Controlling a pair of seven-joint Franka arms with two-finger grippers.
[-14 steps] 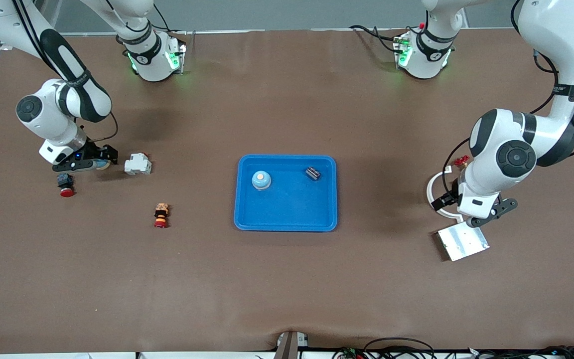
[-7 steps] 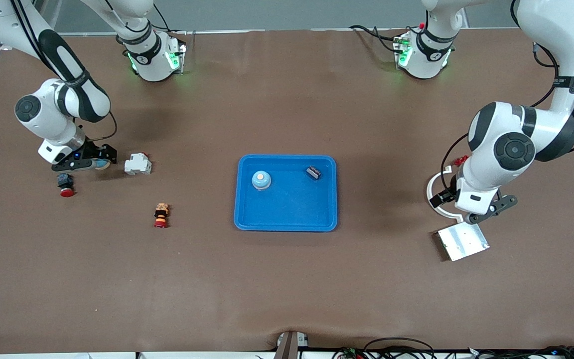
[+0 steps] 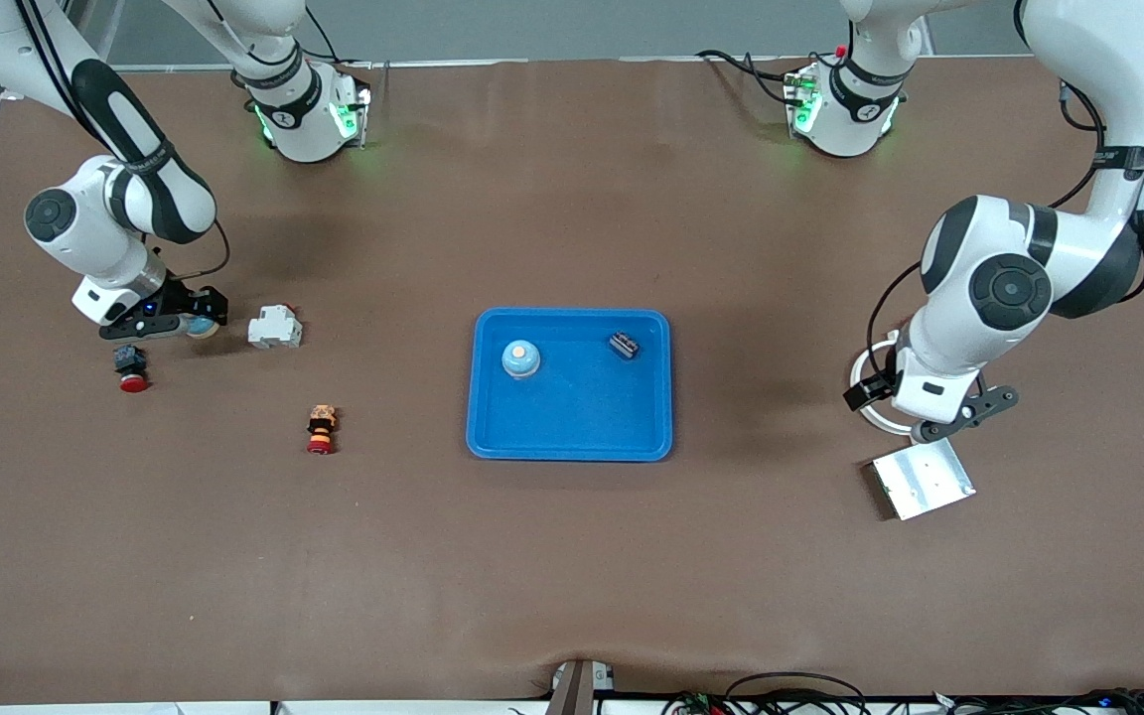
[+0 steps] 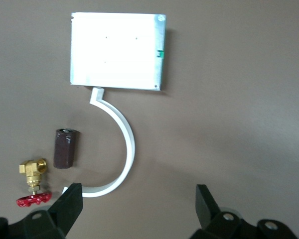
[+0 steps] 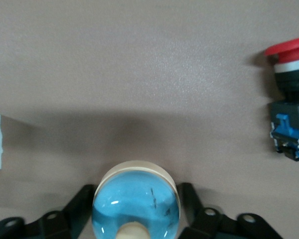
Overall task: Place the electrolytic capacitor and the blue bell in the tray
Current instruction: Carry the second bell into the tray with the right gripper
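A blue bell (image 5: 136, 209) with a cream rim sits on the table at the right arm's end. My right gripper (image 5: 136, 192) (image 3: 193, 324) is closing on it, one finger at each side. A second blue bell (image 3: 520, 358) stands in the bright-blue tray (image 3: 572, 453), beside a small dark part (image 3: 624, 345). The electrolytic capacitor (image 4: 66, 148), a dark brown cylinder, lies on the table at the left arm's end; the left arm hides it in the front view. My left gripper (image 4: 139, 209) (image 3: 937, 422) hangs open over the table beside it, with nothing between its fingers.
Near the capacitor lie a white curved strip (image 4: 125, 144), a brass valve with a red handle (image 4: 34, 181) and a silver metal plate (image 3: 923, 479). Near the bell at the right gripper are a white block (image 3: 274, 327), a red push button (image 3: 130, 369) and an orange-and-red button (image 3: 321, 428).
My right gripper has begun to close on the blue bell. The left arm has drawn back a little from the silver plate toward its base, its gripper still open.
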